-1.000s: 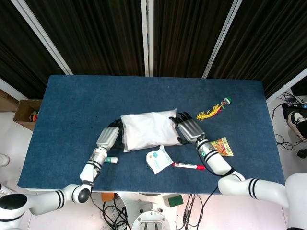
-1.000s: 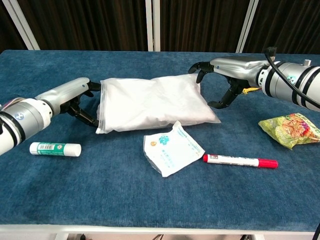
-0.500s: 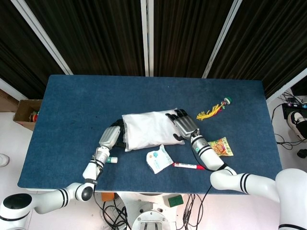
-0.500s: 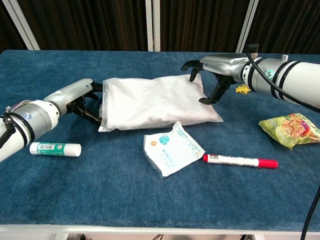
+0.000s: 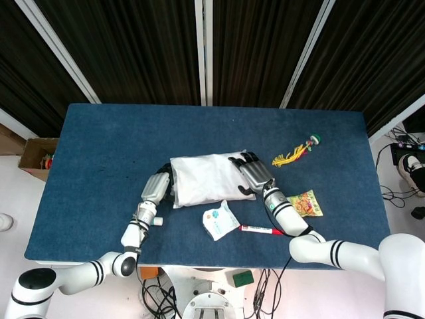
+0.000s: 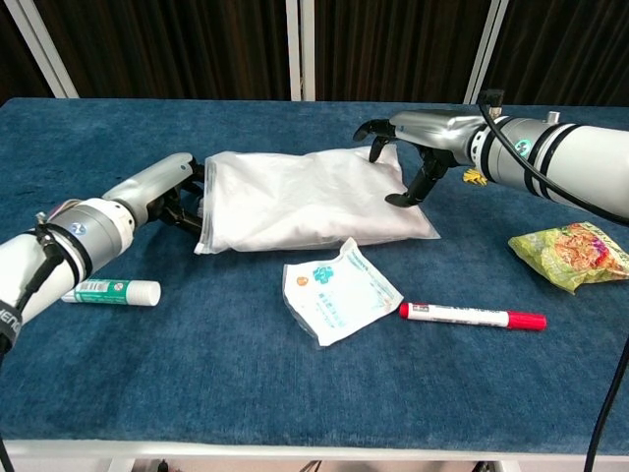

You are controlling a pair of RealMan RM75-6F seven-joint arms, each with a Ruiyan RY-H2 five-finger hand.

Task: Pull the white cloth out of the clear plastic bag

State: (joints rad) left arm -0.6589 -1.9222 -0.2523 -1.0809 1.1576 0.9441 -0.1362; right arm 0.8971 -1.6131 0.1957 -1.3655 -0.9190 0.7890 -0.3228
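The clear plastic bag (image 5: 206, 178) (image 6: 305, 202) lies flat mid-table, filled by the folded white cloth (image 6: 295, 192). My right hand (image 5: 251, 174) (image 6: 413, 147) arches over the bag's right end, wide open, with a finger (image 6: 378, 138) on top and its thumb by the right edge, not gripping that end. At the bag's left edge sits my left hand (image 5: 158, 188) (image 6: 175, 192). Its dark fingers (image 6: 192, 211) curl against the opening there. Whether they pinch the plastic or the cloth is hidden.
A white packet (image 6: 339, 292) and a red marker (image 6: 472, 316) lie just in front of the bag. A glue stick (image 6: 108, 291) lies under my left forearm. A snack packet (image 6: 570, 254) and a yellow tassel (image 5: 292, 154) lie to the right.
My right hand shifted slightly left at the bag's right end. My left hand closed in on the left edge, and the bag shifted slightly right.
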